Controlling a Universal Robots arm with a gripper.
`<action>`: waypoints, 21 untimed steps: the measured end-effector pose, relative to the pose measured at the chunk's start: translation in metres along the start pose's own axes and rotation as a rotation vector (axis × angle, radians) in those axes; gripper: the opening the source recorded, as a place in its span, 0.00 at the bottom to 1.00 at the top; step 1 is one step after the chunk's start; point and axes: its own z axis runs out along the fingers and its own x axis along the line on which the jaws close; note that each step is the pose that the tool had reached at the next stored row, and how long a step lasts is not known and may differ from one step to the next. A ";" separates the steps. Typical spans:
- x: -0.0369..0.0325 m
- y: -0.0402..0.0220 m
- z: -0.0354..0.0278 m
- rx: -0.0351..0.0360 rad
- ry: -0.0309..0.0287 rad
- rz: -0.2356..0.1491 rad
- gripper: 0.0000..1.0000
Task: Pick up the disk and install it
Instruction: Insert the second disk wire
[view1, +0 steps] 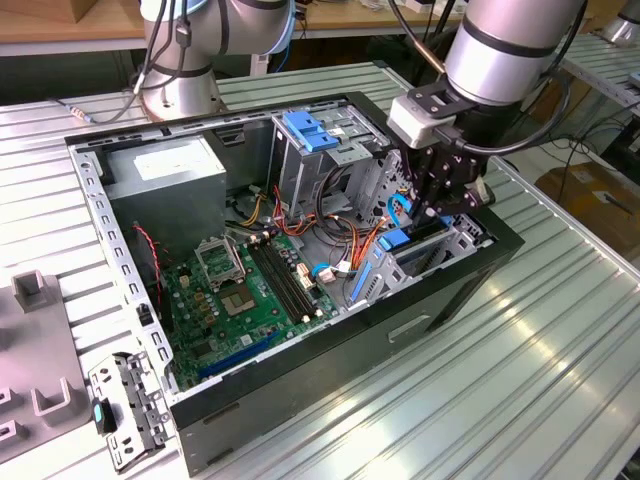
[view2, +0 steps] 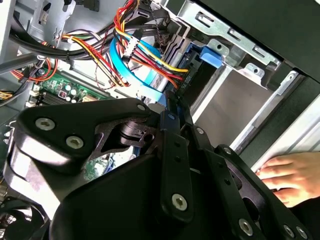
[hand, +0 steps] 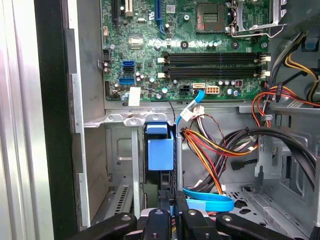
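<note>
Your hand (view1: 443, 205) is down inside the open computer case (view1: 470, 285), at the drive cage on the exterior view's right, near the case's front wall. The disk (hand: 160, 150) stands on edge in that cage: you see its bright blue plastic carrier as a boxy blue block with a tab on top, seated between grey metal cage walls, with the dark drive body below it mostly hidden. In the exterior view the same blue carrier (view1: 398, 243) shows just under the hand. In the first wrist view the black fingers (hand: 165, 210) sit close together right at the disk's nearer edge, but you cannot tell whether they are clamped on it or only touching.

A light blue flat cable (hand: 210, 201) loops just beside the fingers, and bundles of red, orange and yellow wires (hand: 215, 147) run past the cage. The green motherboard (view1: 245, 295) lies on the case floor toward the exterior view's left, with the grey power supply (view1: 165, 175) in the far left corner. In the second wrist view a person's hand (view2: 290, 175) rests outside the case wall. The case sits on a ribbed metal table (view1: 540, 380).
</note>
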 end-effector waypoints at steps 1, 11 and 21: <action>0.0000 0.0000 0.0003 0.0000 -0.0002 0.000 0.16; 0.0001 -0.0001 0.0008 0.0000 -0.0005 0.000 0.16; 0.0001 0.0007 0.0096 0.0110 -0.0016 0.000 0.17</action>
